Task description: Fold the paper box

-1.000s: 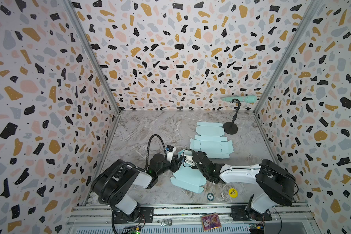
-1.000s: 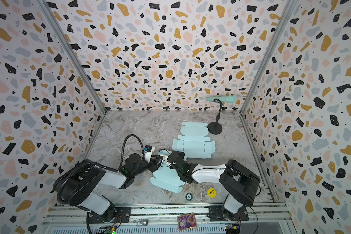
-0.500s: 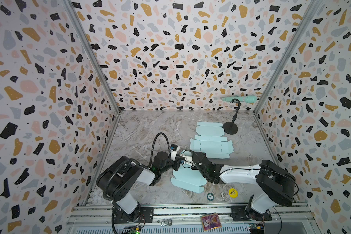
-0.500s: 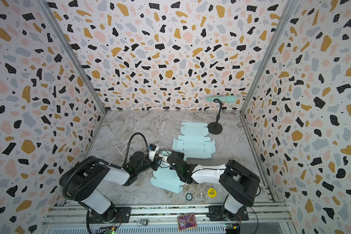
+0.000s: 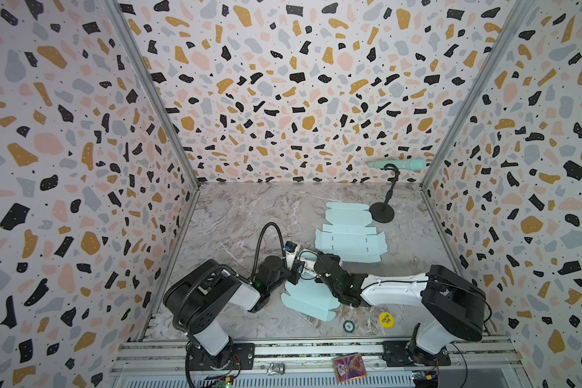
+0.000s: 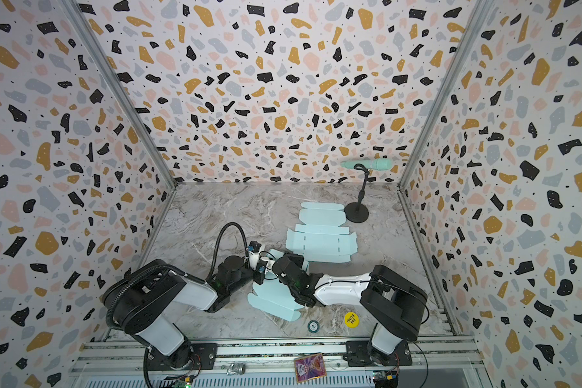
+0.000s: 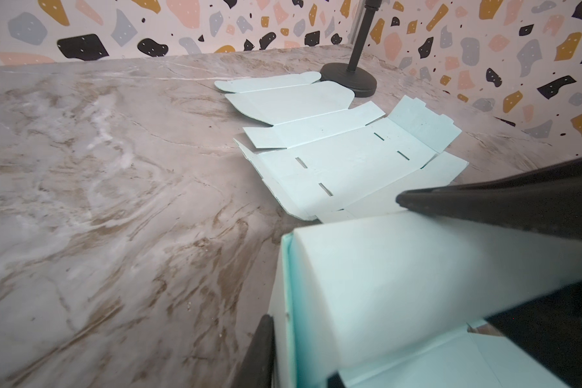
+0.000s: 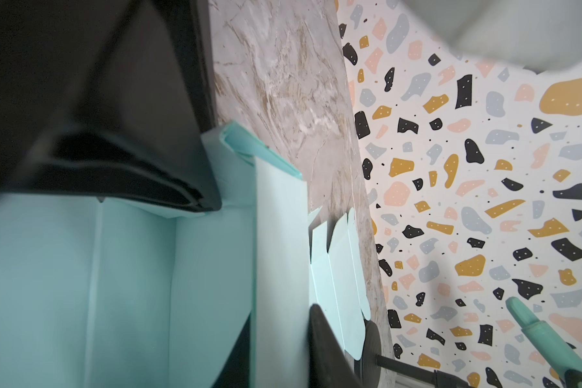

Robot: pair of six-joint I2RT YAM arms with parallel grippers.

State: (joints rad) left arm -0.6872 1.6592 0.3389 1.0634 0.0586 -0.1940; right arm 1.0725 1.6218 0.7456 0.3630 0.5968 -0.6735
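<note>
Forward and left of the black stand [image 5: 382,212], well apart from it in both top views, the paper box [image 5: 308,300] lies half-formed on the marble surface [image 5: 242,218]. Both grippers meet at its stand-side end.

Left gripper [image 7: 333,258]: narrow. One finger [image 7: 501,205] lies along the top of a raised pale wall and the other [image 7: 261,349] sits low at that wall's end, so the wall is held between them.

Right gripper [image 8: 264,257]: also narrow, astride an upright wall, with one finger [image 8: 131,174] on a flap inside the box. Whether it truly pinches, cannot tell.

Hidden: from above, wrists and cameras cover the fingertips and raised walls, and only the flat lid panel with rounded tabs shows. The left wrist view cuts the stand off above its base. A blurred grey shape in a corner of the right wrist view is not identifiable.

Between box and stand lies a flat blank [image 5: 350,243] with visible slots. Its lid end [image 5: 348,215] lies just beside the stand's base. A mint handle [image 5: 399,164] is clipped atop the stand.

Forward of the stand, near the front rail [image 5: 316,349], is a yellow disc [image 5: 386,319] reading "BIG BLIND". A small round token [image 5: 348,325] lies beside it, its marking too small to read. The print on a card [image 5: 349,367] on the rail is illegible.
</note>
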